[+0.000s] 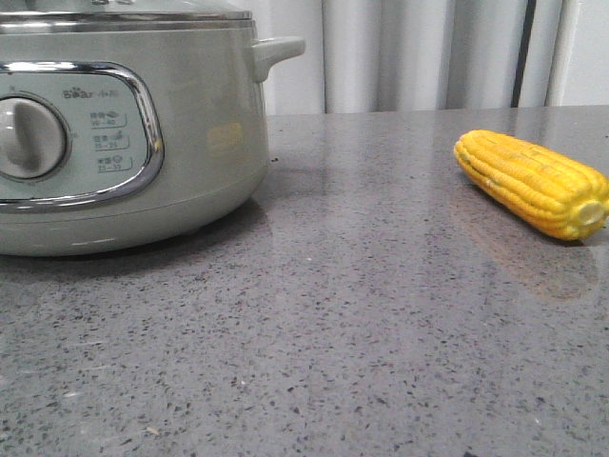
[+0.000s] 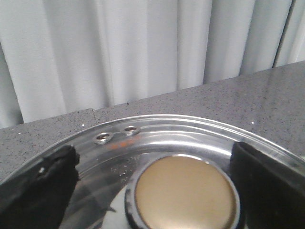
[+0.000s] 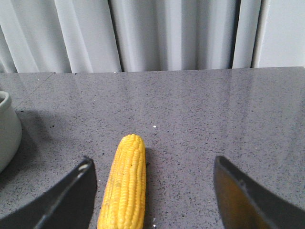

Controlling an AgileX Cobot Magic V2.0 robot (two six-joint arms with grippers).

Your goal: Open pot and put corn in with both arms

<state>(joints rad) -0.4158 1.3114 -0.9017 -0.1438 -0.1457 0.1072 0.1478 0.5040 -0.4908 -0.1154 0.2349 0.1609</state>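
The pale grey-green pot (image 1: 133,143) stands at the table's left with its lid (image 1: 124,16) on. In the left wrist view the glass lid (image 2: 157,133) with its tan knob (image 2: 186,195) lies just below my left gripper (image 2: 152,150). That gripper is open, with a black finger on each side of the knob, not touching it. The yellow corn (image 1: 533,181) lies on the table at the right. In the right wrist view the corn (image 3: 125,186) lies between the open fingers of my right gripper (image 3: 152,161), nearer one finger. Neither gripper shows in the front view.
The grey speckled table (image 1: 333,333) ends at a pale curtain (image 1: 419,52) behind. The pot's side handle (image 1: 278,48) juts toward the corn. The pot's edge also shows in the right wrist view (image 3: 7,131).
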